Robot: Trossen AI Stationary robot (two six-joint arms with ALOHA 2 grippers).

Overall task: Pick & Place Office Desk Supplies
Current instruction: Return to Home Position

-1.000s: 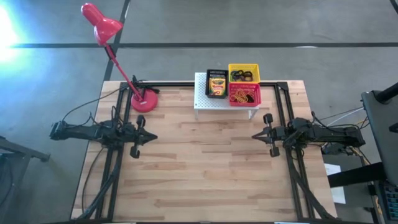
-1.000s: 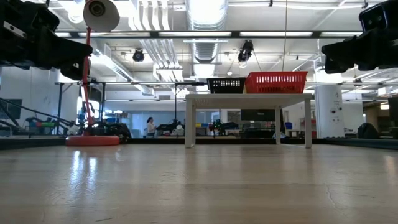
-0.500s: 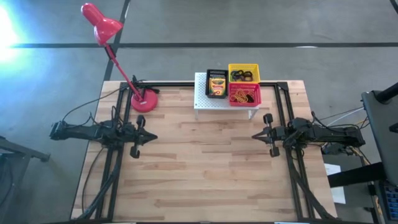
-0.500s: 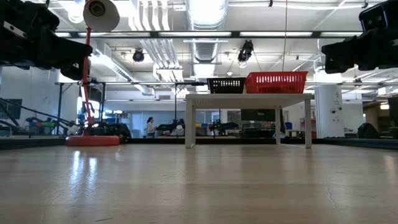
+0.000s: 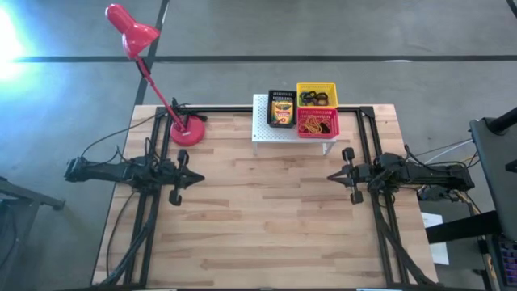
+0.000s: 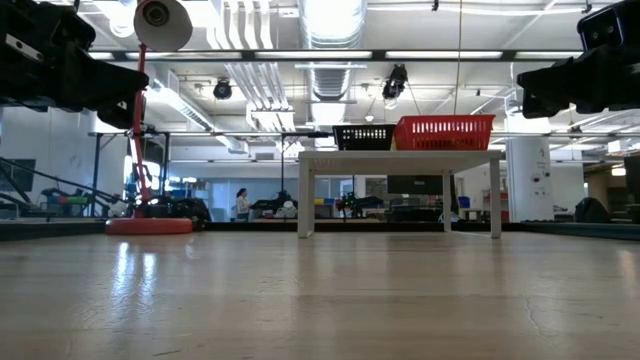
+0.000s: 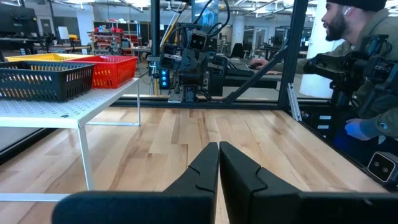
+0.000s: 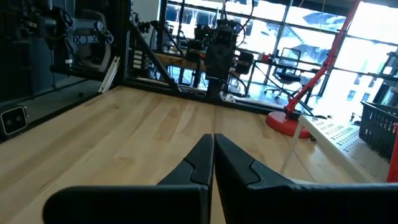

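Above wooden bench, hanging still as before, with left end effector and right end effector both pressed together. Leaving supplies up in baskets; likely finishing the job.

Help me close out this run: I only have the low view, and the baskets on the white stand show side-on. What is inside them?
Observer: From above, the black basket holds the crayon boxes.
Operator: And the red one?
Observer: The red basket holds a tangle of yellowish rubber bands.
Operator: My view cuts off the arms. Is either claw carrying anything?
Observer: No. The wrist views show the left claw and the right claw both shut, with nothing held.
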